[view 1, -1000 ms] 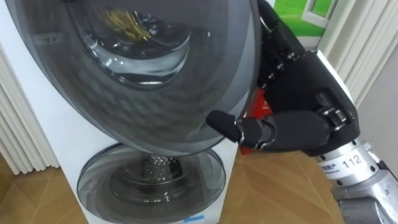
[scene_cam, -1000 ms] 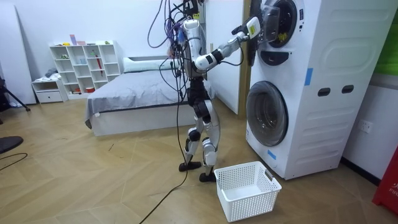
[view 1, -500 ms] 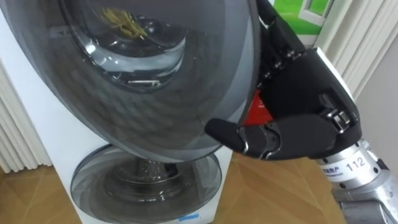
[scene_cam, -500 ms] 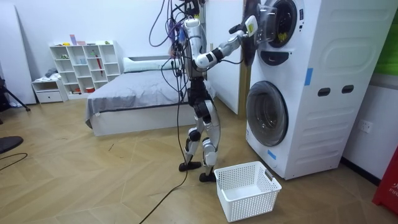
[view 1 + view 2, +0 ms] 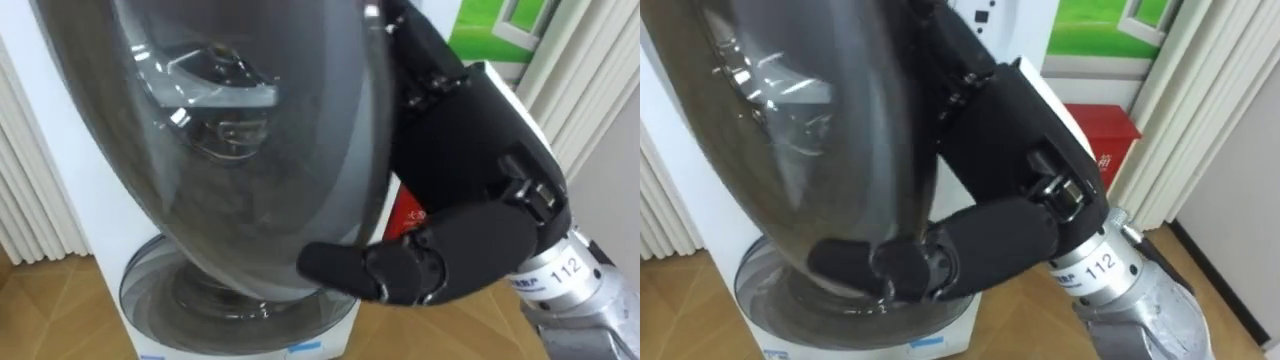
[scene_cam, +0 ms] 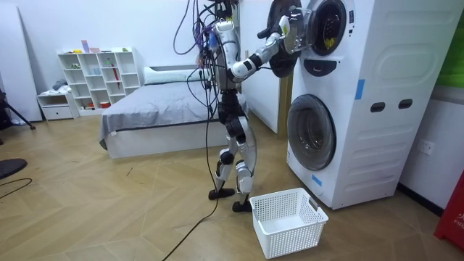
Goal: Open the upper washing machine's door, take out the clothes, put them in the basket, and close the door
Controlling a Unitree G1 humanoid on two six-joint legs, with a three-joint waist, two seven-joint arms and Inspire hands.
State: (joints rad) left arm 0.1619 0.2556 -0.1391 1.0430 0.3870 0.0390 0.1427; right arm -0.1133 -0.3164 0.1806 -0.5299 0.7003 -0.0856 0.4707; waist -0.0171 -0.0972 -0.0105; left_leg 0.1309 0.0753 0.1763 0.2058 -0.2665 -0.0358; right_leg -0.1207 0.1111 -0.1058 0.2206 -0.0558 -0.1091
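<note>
The upper washing machine's round glass door (image 5: 200, 150) stands swung out in front of me, close to my head. My right hand (image 5: 470, 150) is open around its rim: the fingers run up behind the edge and the thumb (image 5: 340, 265) presses on the front. In the room view I stand left of the stacked machines with that arm raised to the door (image 6: 279, 40). Something yellowish (image 6: 328, 43) lies inside the open upper drum.
The lower machine's door (image 5: 180, 300) is closed below. A white laundry basket (image 6: 288, 221) sits on the floor by my feet. A red object (image 5: 1102, 125) stands beyond the machines, and a bed (image 6: 145, 116) lies behind me.
The upper door has swung further open, toward the room view's left, with my right hand moving along on its rim. The drum's contents no longer show through the glass.
</note>
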